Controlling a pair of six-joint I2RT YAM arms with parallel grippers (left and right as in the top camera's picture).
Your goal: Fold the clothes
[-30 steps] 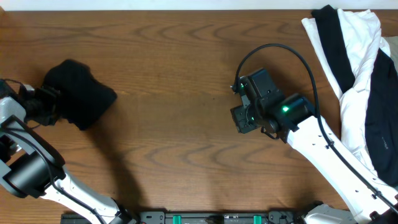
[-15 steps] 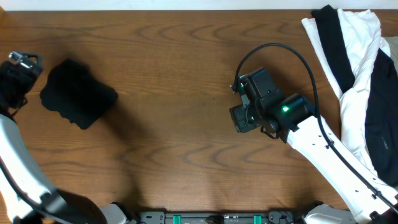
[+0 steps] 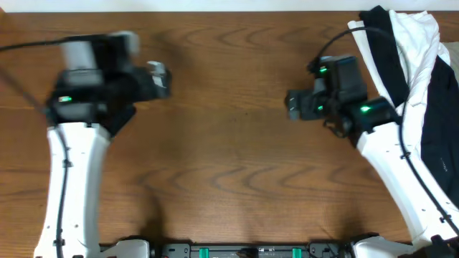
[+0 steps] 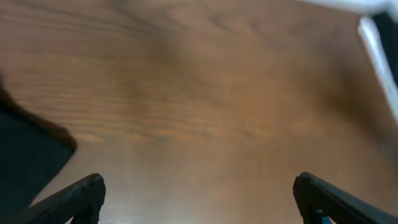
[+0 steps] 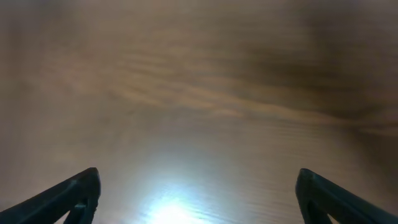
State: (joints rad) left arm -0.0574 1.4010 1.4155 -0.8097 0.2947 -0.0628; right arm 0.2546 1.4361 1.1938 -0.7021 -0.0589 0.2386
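A folded black garment (image 4: 25, 155) shows at the lower left of the left wrist view. In the overhead view my left arm hides most of it. My left gripper (image 3: 161, 79) (image 4: 199, 186) is open and empty over bare table just right of that garment. My right gripper (image 3: 290, 104) (image 5: 199, 180) is open and empty, points left over bare wood, and sits right of the table's middle. A pile of black and white clothes (image 3: 423, 93) lies at the far right, behind the right arm.
The brown wooden table (image 3: 229, 165) fills the view. The pile's white edge (image 4: 376, 50) shows at the top right of the left wrist view. The arm bases stand at the front edge.
My left arm swung from the far left edge to above the folded black garment, gripper now pointing right. My right gripper moved up and to the right, toward the clothes pile.
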